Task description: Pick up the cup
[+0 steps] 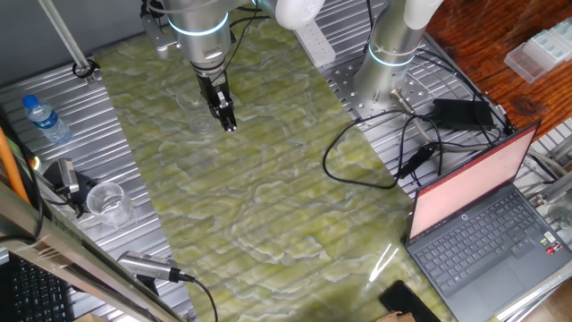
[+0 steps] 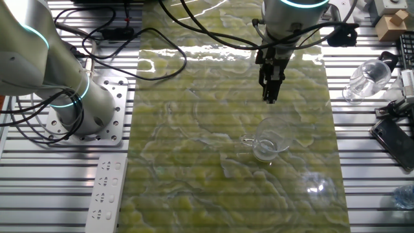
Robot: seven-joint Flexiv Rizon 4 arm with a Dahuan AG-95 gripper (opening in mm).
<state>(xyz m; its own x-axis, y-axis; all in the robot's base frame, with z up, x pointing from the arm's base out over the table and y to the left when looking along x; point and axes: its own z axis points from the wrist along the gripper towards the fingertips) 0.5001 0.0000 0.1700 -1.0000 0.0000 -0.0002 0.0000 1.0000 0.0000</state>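
Observation:
The cup [image 2: 267, 142] is a small clear tumbler standing upright on the green marbled mat [image 2: 194, 168], with a small handle-like loop on its left side. In one fixed view it is only a faint outline [image 1: 198, 114]. My gripper [image 2: 270, 98] points down with its fingers close together and holds nothing. It hangs above the mat just beyond the cup, apart from it. In one fixed view the gripper [image 1: 229, 125] is just to the right of the cup's outline.
A whiter, more distinct clear cup [image 1: 107, 202] sits off the mat, also seen lying at the table's side [image 2: 366, 77]. A blue-capped water bottle [image 1: 45, 121], an open laptop [image 1: 483, 224], black cables [image 1: 375, 152], a second arm's base [image 2: 77, 103] and a power strip [image 2: 107, 188] surround the mat.

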